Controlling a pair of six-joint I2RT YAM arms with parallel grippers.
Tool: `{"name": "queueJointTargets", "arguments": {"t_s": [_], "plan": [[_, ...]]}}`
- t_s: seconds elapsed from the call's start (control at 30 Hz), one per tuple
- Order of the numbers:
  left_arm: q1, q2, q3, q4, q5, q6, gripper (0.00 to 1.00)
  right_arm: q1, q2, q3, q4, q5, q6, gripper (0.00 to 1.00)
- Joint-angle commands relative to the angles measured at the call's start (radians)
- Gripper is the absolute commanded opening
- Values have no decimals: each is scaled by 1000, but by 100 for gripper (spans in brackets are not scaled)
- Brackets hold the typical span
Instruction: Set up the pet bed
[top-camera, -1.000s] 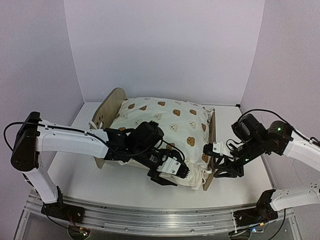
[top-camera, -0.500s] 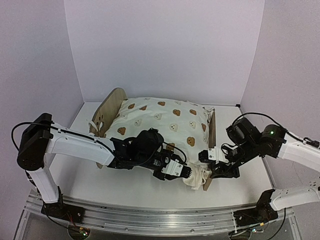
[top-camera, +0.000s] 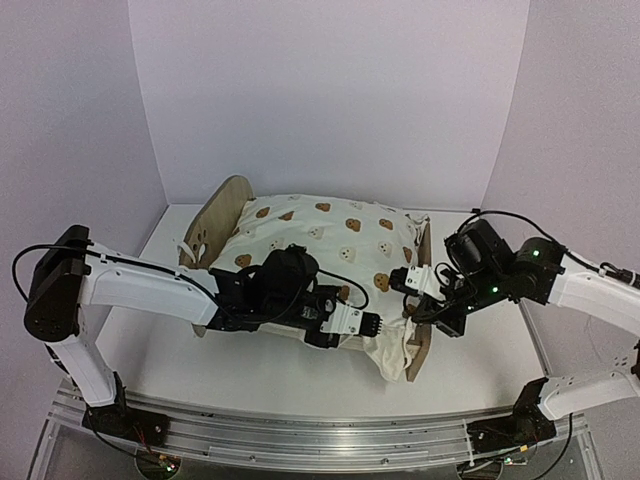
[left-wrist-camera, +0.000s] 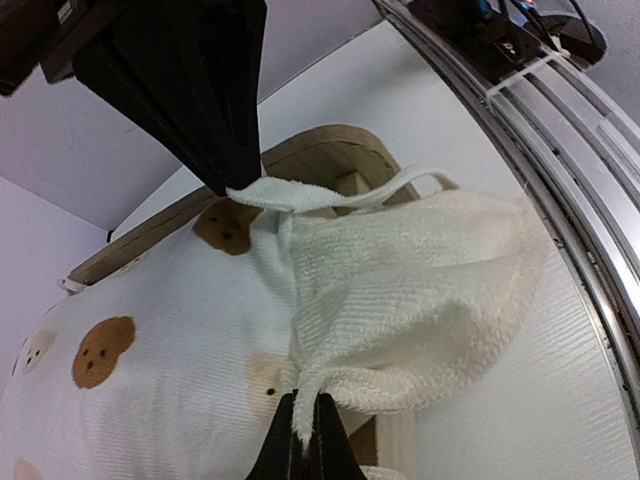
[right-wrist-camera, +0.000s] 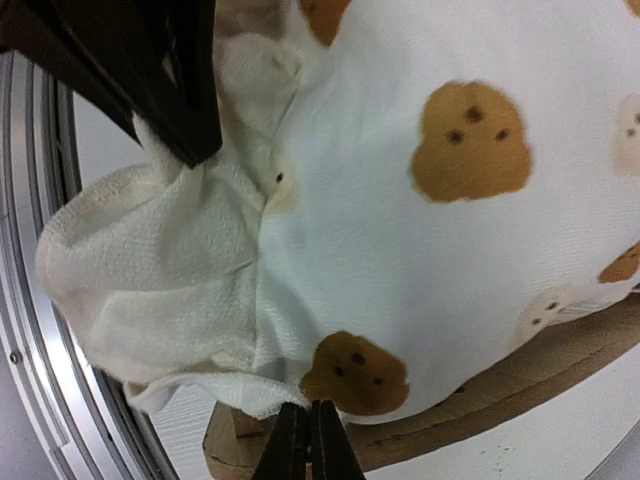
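The pet bed (top-camera: 224, 205) stands mid-table, a light-wood frame with rounded end boards. A cream bear-print duvet (top-camera: 330, 235) is heaped over it, and its near-right corner hangs over the end board (top-camera: 424, 320). My left gripper (top-camera: 383, 325) is shut on a fold of the duvet's fluffy underside (left-wrist-camera: 420, 280); the fingertips (left-wrist-camera: 287, 452) pinch it. My right gripper (top-camera: 415, 312) is shut on the duvet's hem (right-wrist-camera: 250, 392) beside a brown bear print (right-wrist-camera: 355, 372), just above the wooden board (right-wrist-camera: 520, 380). The two grippers sit close together at that corner. The striped base and the pillow are hidden.
White walls enclose the white table (top-camera: 250, 370) at the back and both sides. A metal rail (top-camera: 300, 440) carrying the arm bases runs along the near edge, across a strip of bare table from the hanging duvet corner.
Both grippers have shut on the duvet's near-right corner. Both moved a little toward the back of the table, and the corner is now bunched and lifted.
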Motion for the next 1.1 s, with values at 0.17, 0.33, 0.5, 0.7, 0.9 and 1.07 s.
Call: {"name": "queueJointTargets", "arguments": {"t_s": [0.17, 0.33, 0.5, 0.7, 0.9, 1.07], "plan": [[79, -84, 114, -56, -11, -114, 0, 3, -31, 124, -32, 54, 277, 0], [91, -86, 103, -50, -5, -126, 0, 4, -55, 18, -10, 36, 396, 0], [91, -68, 122, -39, -2, -132, 0, 3, -50, -18, 2, 92, 480, 0], [91, -54, 138, -29, 3, -150, 0, 3, -62, -3, 1, 96, 645, 21], [90, -39, 157, -31, 2, -175, 0, 3, -161, 96, -92, 131, 972, 46], [92, -31, 157, -20, 3, -183, 0, 41, -186, 28, -186, 112, 1267, 55]]}}
